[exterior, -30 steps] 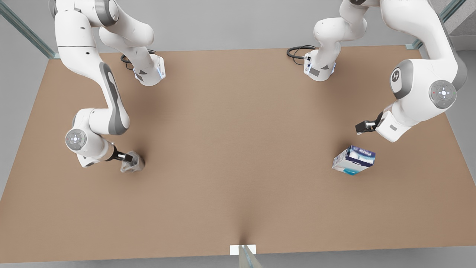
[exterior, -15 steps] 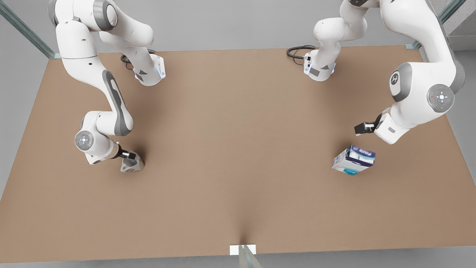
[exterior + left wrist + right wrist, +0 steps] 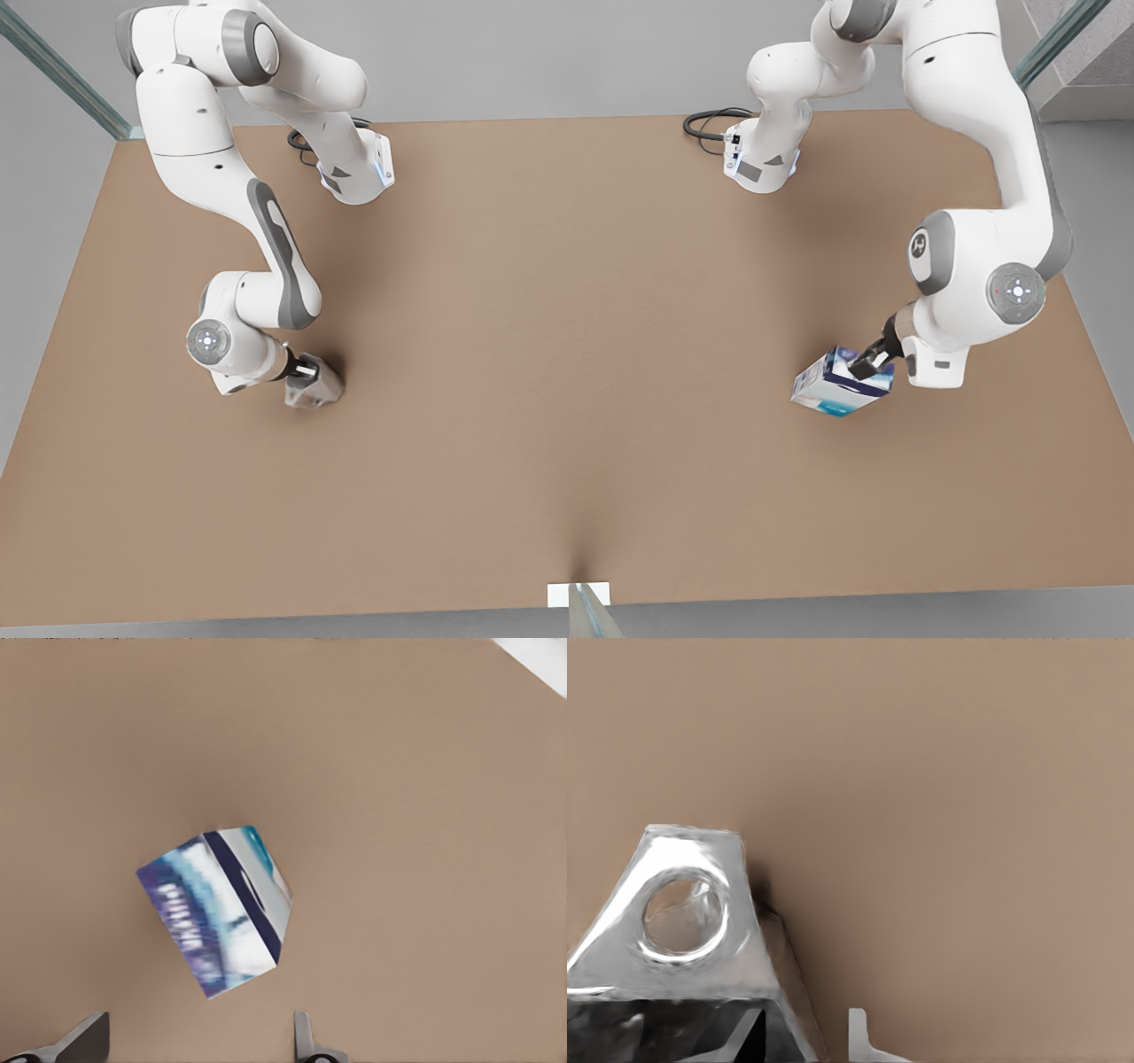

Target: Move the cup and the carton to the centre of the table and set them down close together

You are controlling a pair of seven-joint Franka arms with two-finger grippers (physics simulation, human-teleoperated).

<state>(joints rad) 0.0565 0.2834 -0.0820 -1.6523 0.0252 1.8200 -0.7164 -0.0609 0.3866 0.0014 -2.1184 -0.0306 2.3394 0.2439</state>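
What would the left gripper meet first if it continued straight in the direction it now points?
Most likely the carton. The left gripper has its fingers spread open with the carton lying straight ahead between them, standing on the table. How much gap remains is unclear.

Overhead front view; close, downward wrist views

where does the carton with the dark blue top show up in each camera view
Front view: the small white-sided carton with a dark blue top stands near the front view's right, under the left gripper.
Left wrist view: mid-picture, beyond the open fingers.
Right wrist view: not in it.
Shared landmark: the plain tan-brown table beneath it.
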